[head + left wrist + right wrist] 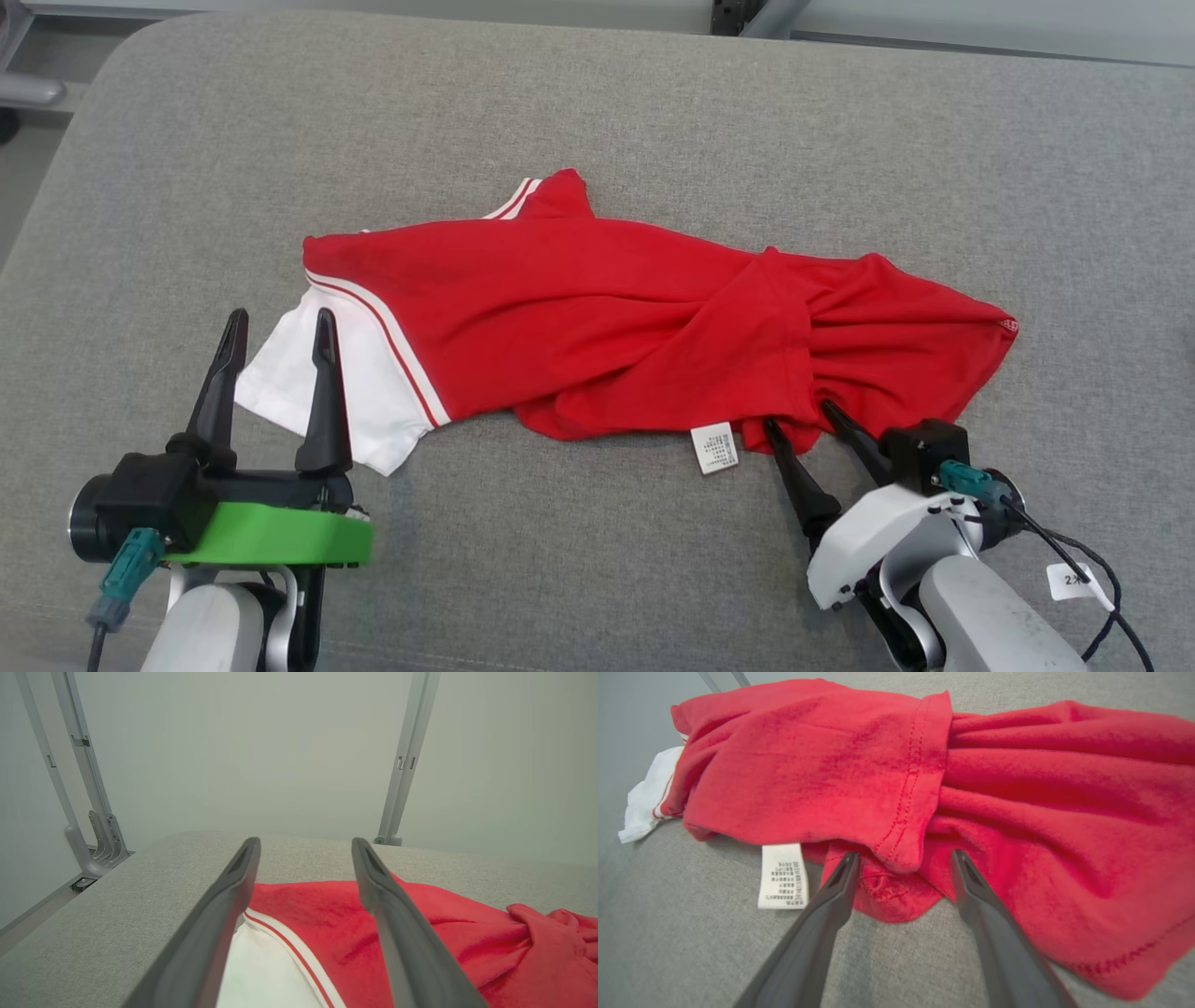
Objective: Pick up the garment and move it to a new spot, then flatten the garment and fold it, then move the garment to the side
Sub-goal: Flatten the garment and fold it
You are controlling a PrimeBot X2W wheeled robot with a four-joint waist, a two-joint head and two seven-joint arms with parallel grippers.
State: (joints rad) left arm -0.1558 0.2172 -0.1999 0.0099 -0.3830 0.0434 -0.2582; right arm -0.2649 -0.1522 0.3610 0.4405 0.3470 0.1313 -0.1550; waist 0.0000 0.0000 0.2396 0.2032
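- Head view: you saw the red garment (597, 327) lying crumpled at the middle of the grey cushion (653, 112), with its white sleeve (373, 411) at 8 o'clock and its care label (715, 448) at 6 o'clock.
- Left wrist view: your left gripper (304, 842) stood wide open and empty above the sleeve. Frame posts (406, 760) showed at 10 and 1 o'clock.
- Right wrist view: your right gripper (905, 855) was spread wide, its tips either side of a stitched hem (915, 788), with nothing clamped.

Open tabletop (597, 560) on every side of the shirt (607, 317); metal posts (404, 765) stand beyond its far edge, well apart.
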